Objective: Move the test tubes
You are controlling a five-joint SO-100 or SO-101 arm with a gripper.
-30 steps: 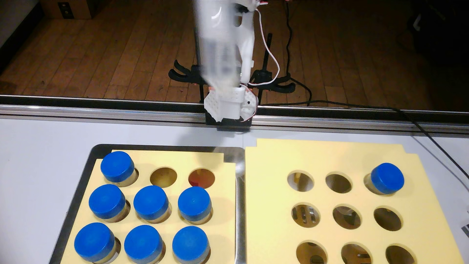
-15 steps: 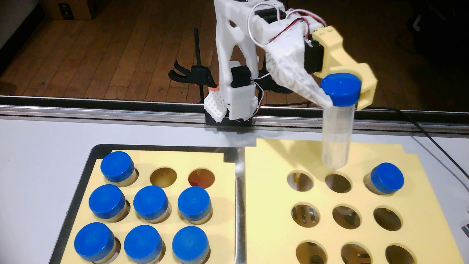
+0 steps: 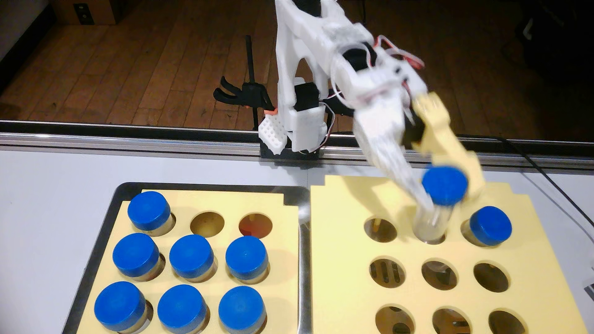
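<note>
In the fixed view, your gripper (image 3: 448, 189) is clamping the blue cap of one test tube (image 3: 434, 221), its white and cream fingers pressing either side, though motion blur is softening the edges. The tube's clear lower end is sitting in the middle hole of the far row of the right foam block (image 3: 340, 244). Another capped tube (image 3: 490, 226) is standing just beside it. Seven tubes (image 3: 191, 258) are filling the left foam block (image 3: 286, 244) inside the metal tray (image 3: 303, 257).
</note>
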